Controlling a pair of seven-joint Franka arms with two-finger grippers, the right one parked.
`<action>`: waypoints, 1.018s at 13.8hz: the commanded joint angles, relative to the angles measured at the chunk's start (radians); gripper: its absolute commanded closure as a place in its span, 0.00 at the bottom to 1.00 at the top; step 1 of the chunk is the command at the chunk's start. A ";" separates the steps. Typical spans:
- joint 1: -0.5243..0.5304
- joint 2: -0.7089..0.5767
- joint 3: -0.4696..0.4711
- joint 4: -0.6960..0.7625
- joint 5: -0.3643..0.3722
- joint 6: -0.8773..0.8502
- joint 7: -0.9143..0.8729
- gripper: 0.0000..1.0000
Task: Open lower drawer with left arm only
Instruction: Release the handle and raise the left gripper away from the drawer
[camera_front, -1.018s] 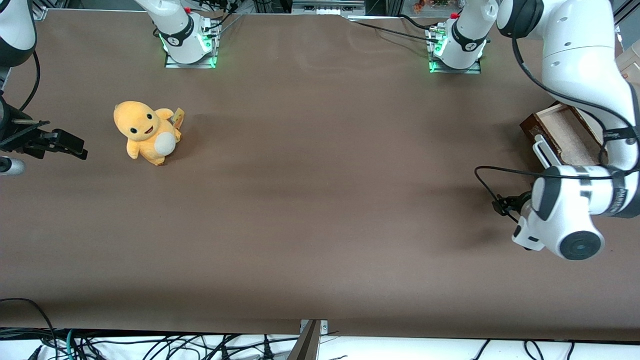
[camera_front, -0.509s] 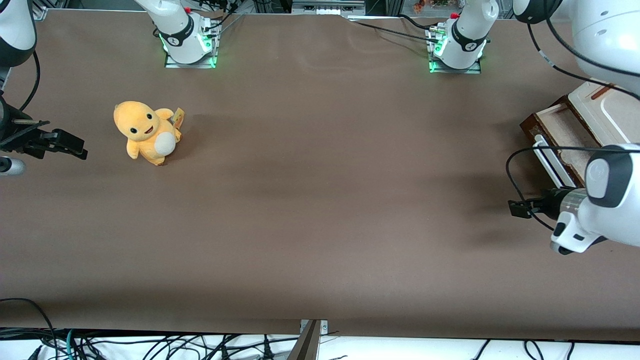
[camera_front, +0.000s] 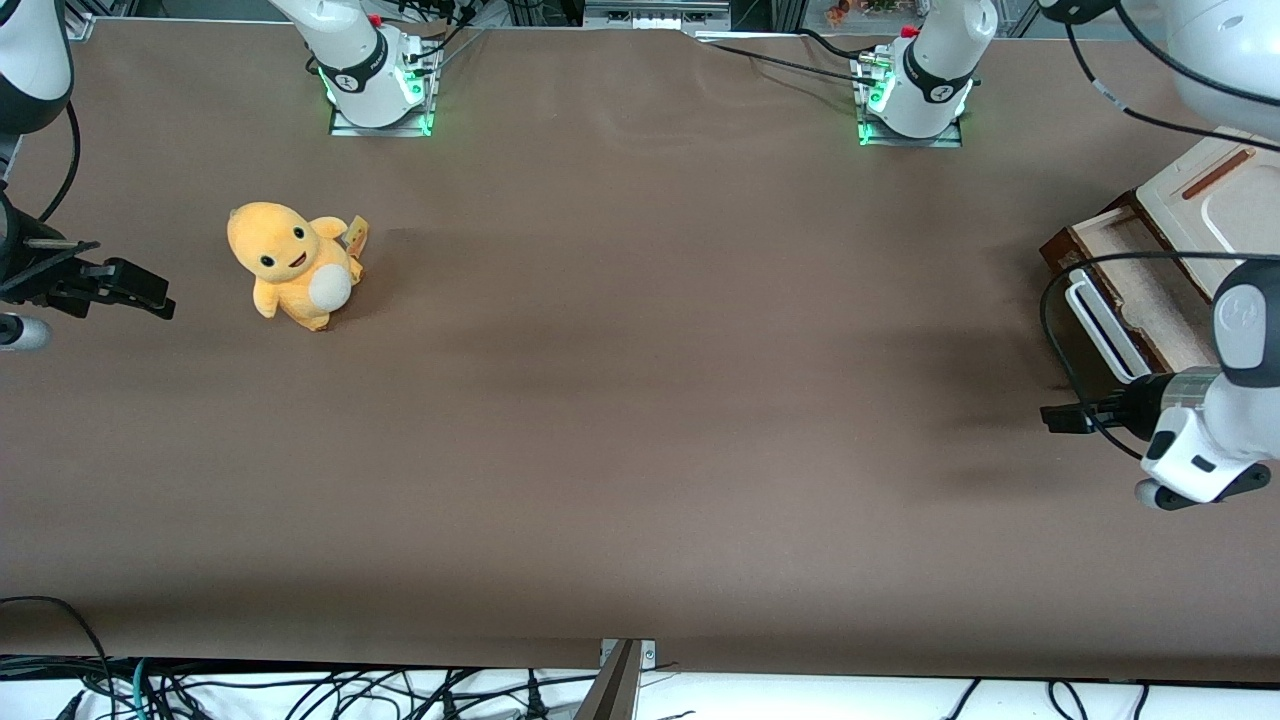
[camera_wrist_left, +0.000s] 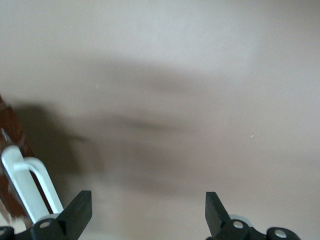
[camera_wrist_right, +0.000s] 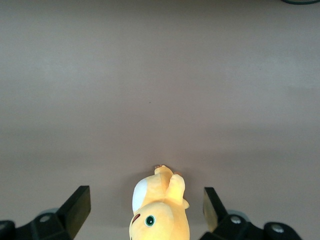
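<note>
The left arm is seen at the working arm's end of the counter, its white links reaching in from the edge of the front view and a black cable looping down from it. Its jaws are carried on the gripper, which in the front view is held above the brown surface, just nearer the front camera than the lower drawer. The jaws are released: in the left wrist view the two black fingertips stand well apart, and only bare counter is seen between them. Nothing is grasped.

The lower drawer is found pulled out from the cream cabinet, its pale beige inside exposed above the dark reddish-brown front. The long white bar handle runs along that front. In the left wrist view the same handle appears just beside one fingertip, outside the gap between the jaws, with a strip of the reddish-brown front next to it; whether the fingertip touches the handle cannot be told. A soft shadow is cast on the counter ahead of the jaws.

Toward the parked arm's end of the counter, well apart from the jaws, an orange plush toy lies on its back on the surface.
</note>
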 joint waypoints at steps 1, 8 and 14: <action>0.007 -0.232 -0.001 -0.312 -0.028 0.174 0.166 0.00; -0.024 -0.463 0.001 -0.463 -0.017 0.189 0.241 0.00; -0.027 -0.563 -0.010 -0.428 -0.016 -0.011 0.237 0.00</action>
